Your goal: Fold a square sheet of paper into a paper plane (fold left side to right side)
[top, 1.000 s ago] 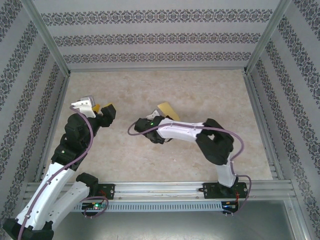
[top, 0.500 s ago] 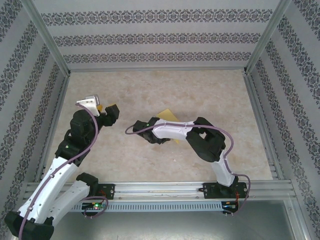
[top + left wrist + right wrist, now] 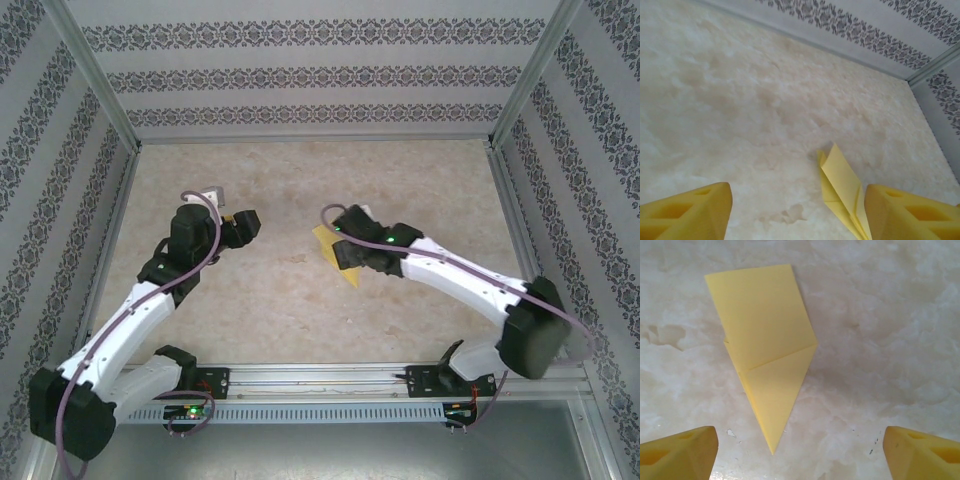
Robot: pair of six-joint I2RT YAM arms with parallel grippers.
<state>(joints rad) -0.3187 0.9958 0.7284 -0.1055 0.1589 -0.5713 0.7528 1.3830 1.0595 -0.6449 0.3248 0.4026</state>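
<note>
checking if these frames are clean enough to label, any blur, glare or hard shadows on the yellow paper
Right wrist view: yellow paper sharp and evenly lit, faint soft shadow along its right edge, fingertips slightly soft; left wrist view: fingertips soft-edged, table mottled but glare-free; top view: diffuse light, no glare, right gripper covers much of the paper.

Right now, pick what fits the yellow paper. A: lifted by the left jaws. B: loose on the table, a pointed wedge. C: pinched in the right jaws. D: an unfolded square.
B: the yellow paper lies flat on the table, folded to a point, right jaws open and clear of it.
</note>
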